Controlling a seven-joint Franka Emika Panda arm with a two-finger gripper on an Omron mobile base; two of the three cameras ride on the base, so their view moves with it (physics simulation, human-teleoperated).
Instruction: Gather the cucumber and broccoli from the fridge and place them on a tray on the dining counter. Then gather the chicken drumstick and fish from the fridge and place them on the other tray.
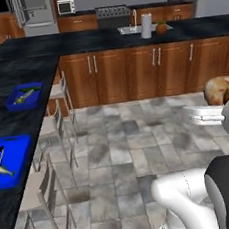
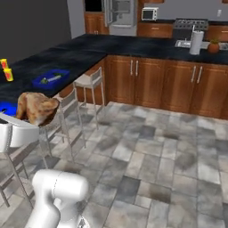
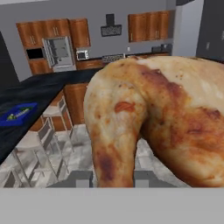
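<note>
My gripper (image 3: 113, 179) is shut on the chicken drumstick (image 3: 153, 118), a big orange-brown lump right in front of the hand camera. From the base views the drumstick (image 1: 222, 89) (image 2: 38, 108) hangs above the floor beside the dining counter (image 1: 11, 73). The near blue tray (image 1: 11, 161) holds the fish (image 1: 2, 171) and a thin grey utensil. The far blue tray (image 1: 24, 95) (image 2: 51, 78) carries small green pieces, too small to tell cucumber from broccoli. The fridge (image 1: 34, 10) (image 3: 58, 53) stands at the back with a door open.
Grey metal stools (image 1: 57, 128) (image 2: 89, 82) line the dining counter's edge. A second black counter with wooden cabinets (image 1: 132, 74) runs across the back, with a sink and a paper towel roll (image 1: 146, 26). Yellow bottles (image 2: 5, 69) stand on the dining counter. Tiled floor lies open between.
</note>
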